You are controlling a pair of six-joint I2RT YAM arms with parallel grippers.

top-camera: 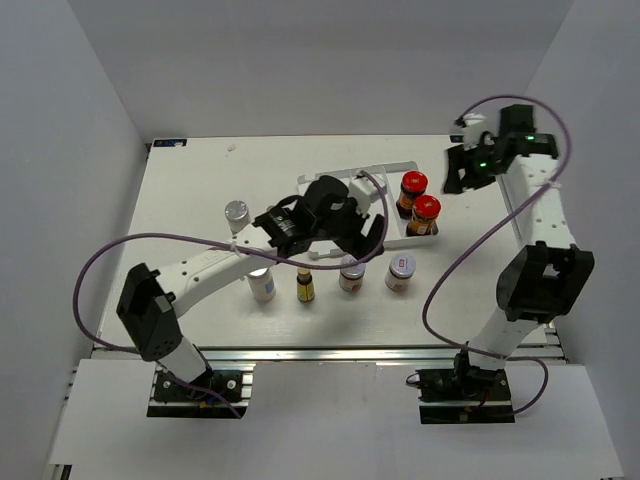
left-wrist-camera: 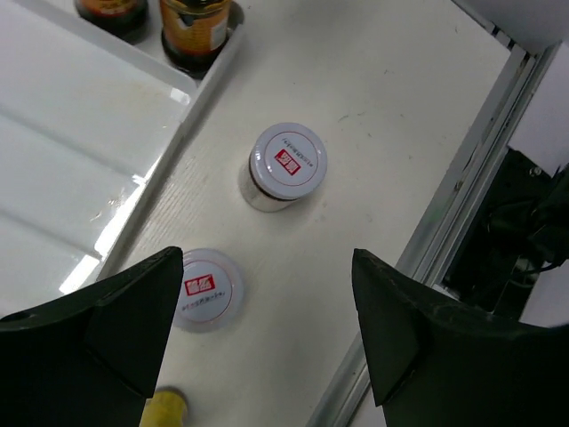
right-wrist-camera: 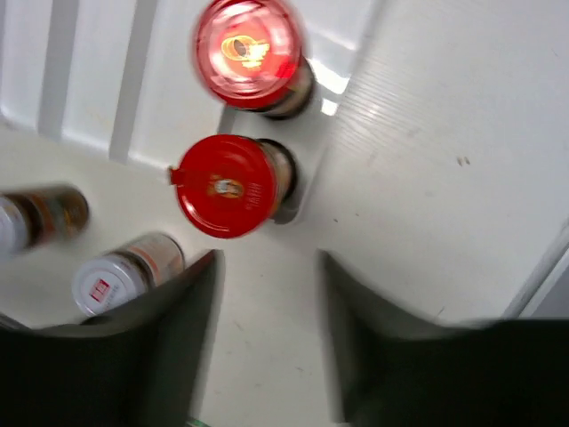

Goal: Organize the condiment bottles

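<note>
— Left gripper [left-wrist-camera: 267, 329]?
— Its black wedge fingers [left-wrist-camera: 116, 329] are spread wide, with nothing between them. By one finger a round white-lidded jar [left-wrist-camera: 206, 289] stands upright on the white table [left-wrist-camera: 373, 116]. A second jar [left-wrist-camera: 286, 165] stands just beyond, beside the glossy ribbed tray [left-wrist-camera: 71, 133].
— Right gripper [right-wrist-camera: 267, 356]?
— Parted, empty. Ahead, a red-capped bottle [right-wrist-camera: 227, 187] stands upright at the tray's corner, with its twin [right-wrist-camera: 247, 49] beyond.

Robotics lab test cell: plain white enclosure walls [top-camera: 320, 60], white table [top-camera: 190, 190], aluminium rail [top-camera: 330, 353] at its edge, loose purple cables [top-camera: 150, 237].
</note>
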